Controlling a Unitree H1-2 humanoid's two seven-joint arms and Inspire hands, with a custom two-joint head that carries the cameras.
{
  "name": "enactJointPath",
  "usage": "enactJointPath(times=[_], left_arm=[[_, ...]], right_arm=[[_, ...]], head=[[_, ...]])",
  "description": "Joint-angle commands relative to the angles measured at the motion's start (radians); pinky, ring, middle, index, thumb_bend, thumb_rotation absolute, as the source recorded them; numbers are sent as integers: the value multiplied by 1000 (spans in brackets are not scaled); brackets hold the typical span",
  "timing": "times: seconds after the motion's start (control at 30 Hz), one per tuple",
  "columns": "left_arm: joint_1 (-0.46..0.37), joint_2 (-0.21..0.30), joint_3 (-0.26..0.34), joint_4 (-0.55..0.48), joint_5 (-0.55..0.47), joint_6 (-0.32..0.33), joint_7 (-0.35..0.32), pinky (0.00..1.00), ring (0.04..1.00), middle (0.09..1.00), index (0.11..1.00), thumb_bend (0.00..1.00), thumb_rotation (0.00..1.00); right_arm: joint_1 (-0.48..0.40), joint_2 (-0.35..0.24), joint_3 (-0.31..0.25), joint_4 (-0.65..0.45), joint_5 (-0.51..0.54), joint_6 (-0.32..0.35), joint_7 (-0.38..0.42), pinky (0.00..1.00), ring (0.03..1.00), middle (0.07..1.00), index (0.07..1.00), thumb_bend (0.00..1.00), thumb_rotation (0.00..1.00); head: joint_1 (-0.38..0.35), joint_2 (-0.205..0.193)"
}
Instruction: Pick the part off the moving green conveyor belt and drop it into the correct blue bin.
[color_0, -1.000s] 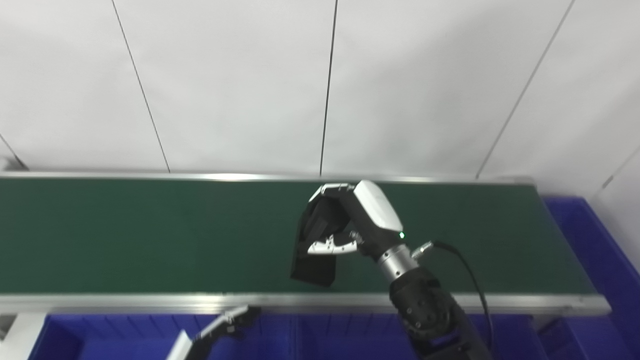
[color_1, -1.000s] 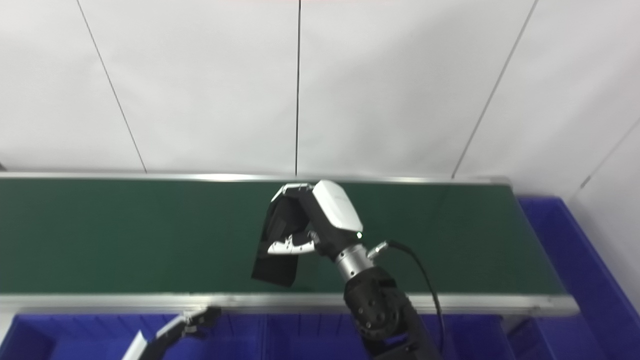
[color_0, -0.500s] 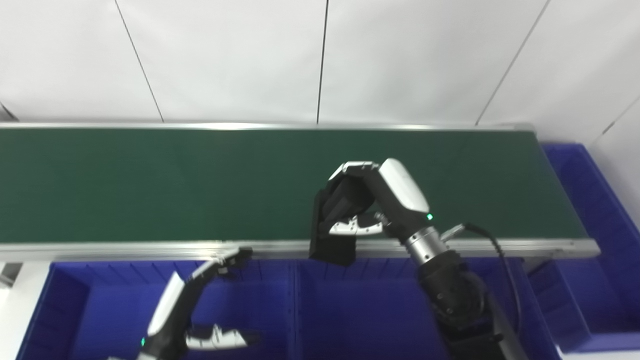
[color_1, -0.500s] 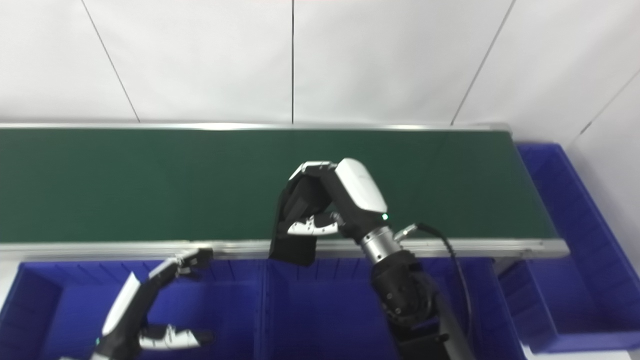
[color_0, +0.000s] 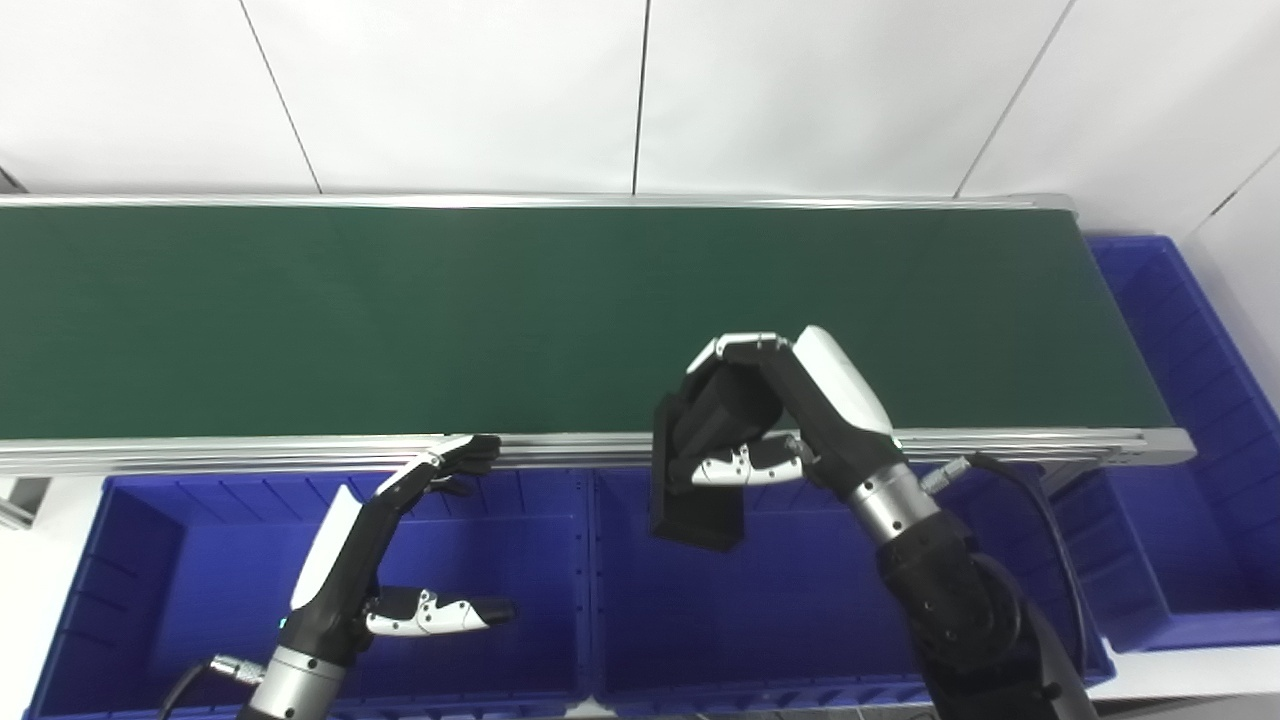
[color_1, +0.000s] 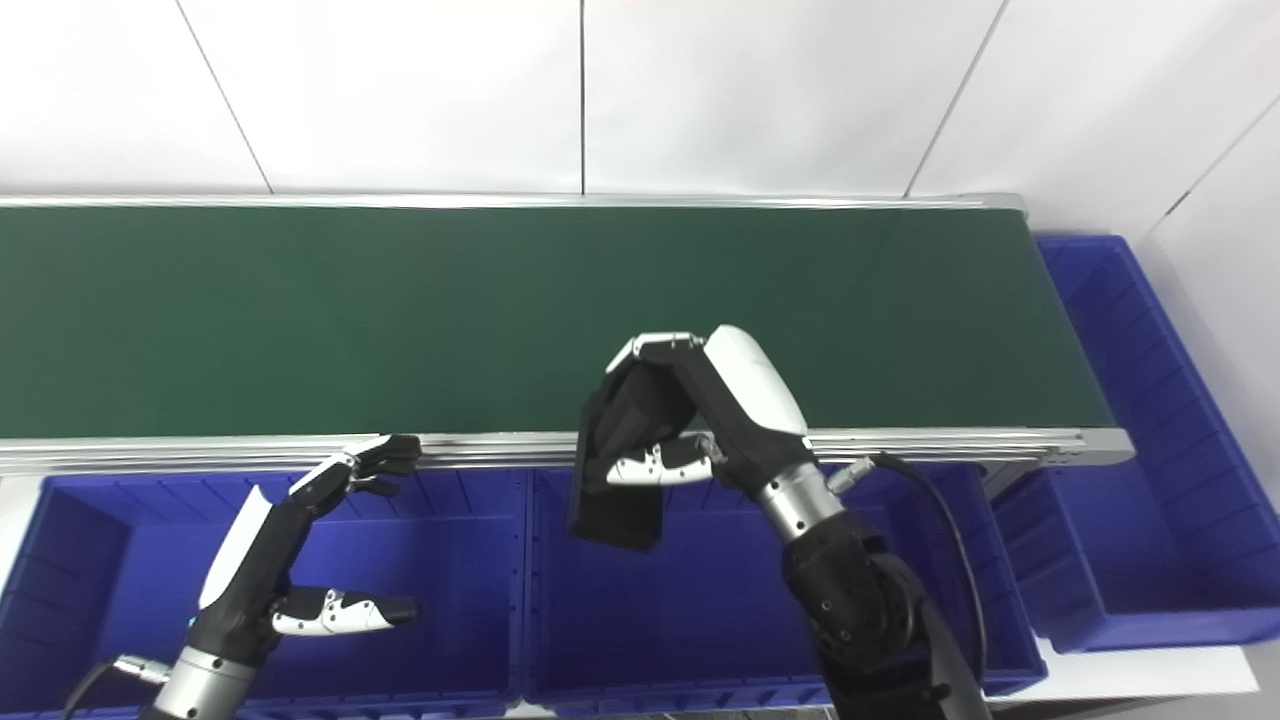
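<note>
1. Left eye view: White wall panels back the green conveyor belt (color_0: 400, 310), whose surface is bare beyond both our hands.
2. Left eye view: Our right hand (color_0: 790, 420) hangs over the belt's near rail, its fingers (color_0: 735, 350) curled over the top of a black part (color_0: 700, 500) and its thumb pressed across the part's front.
3. Left eye view: Held in that grip, the black part hangs below the hand, its lower end over the middle blue bin (color_0: 800, 620), clear of the bin floor.
4. Left eye view: Our left hand (color_0: 385, 560) waits over the left blue bin (color_0: 150, 590), holding nothing, fingers stretched toward the rail and thumb splayed out to the side.
5. Left eye view: A third blue bin (color_0: 1200, 560) lies well to the right of our right hand, past the belt's end.
6. Right eye view: White panels again rise behind the belt (color_1: 300, 310), which stretches beyond both hands.
7. Right eye view: Our right hand (color_1: 710, 415) pinches the black part (color_1: 615, 505) between curled fingers and thumb, with the part hanging beneath it above the middle bin (color_1: 700, 620).
8. Right eye view: Our left hand (color_1: 290, 560) stays spread and empty to the far left of the right hand, fingertips (color_1: 395, 455) near the belt's rail, above the left bin (color_1: 80, 580).
</note>
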Motion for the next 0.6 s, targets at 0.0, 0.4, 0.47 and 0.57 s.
enactJointPath(times=[0.0, 0.4, 0.47, 0.57], left_arm=[[0, -6, 15, -37, -9, -22, -12, 659, 748, 793, 806, 977, 514], [17, -29, 48, -57, -7, -24, -52, 666, 747, 792, 803, 965, 498], [19, -31, 53, -60, -7, -23, -59, 670, 748, 792, 805, 967, 502], [21, -31, 57, -62, -12, -27, -67, 665, 747, 793, 805, 961, 496]], right_arm=[[-5, -24, 10, -16, 2, -32, 19, 344, 489, 505, 473, 494, 0], [-23, -75, 61, 102, -86, 50, 119, 335, 486, 522, 474, 493, 0], [-33, -85, 82, 130, -120, 51, 131, 343, 491, 517, 474, 495, 0], [-46, -92, 112, 163, -166, 50, 140, 343, 492, 520, 475, 495, 0]], head=[[0, 1], [1, 6], [1, 8], [1, 9]])
